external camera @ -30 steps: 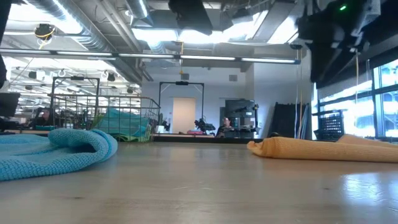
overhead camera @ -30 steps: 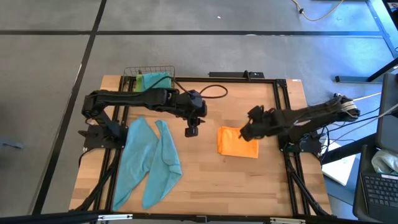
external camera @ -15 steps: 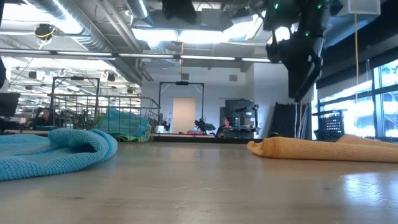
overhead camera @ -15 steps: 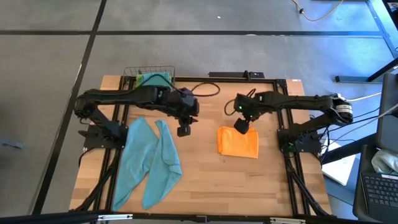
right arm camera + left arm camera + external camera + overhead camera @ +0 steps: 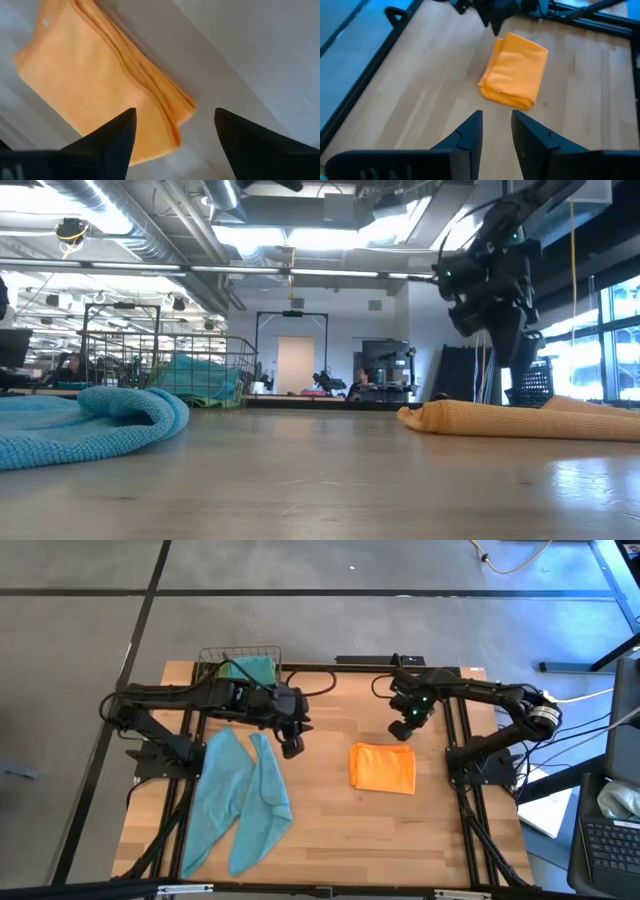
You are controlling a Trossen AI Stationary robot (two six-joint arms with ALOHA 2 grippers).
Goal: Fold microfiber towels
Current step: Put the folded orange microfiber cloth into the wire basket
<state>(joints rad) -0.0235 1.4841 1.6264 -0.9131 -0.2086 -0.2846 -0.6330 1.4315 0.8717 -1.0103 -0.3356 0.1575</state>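
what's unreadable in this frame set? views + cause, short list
- Towels in the wire basket: count unclear; too small in the high view, blurred behind mesh in the low view.
- Teal towels: one cloth or two cannot be told in the high view; cut off by the low view's edge.
- Orange towel: layer count hidden; the right wrist view crops it.
- Left gripper: empty, jaws narrow.

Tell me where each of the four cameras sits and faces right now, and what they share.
High: overhead, straight down; both arms, left gripper, right gripper.
Low: table height, level across; right gripper above orange towel.
Left wrist: past its own fingers toward the towel.
Right wrist: down past spread fingers.
All four share the towel.
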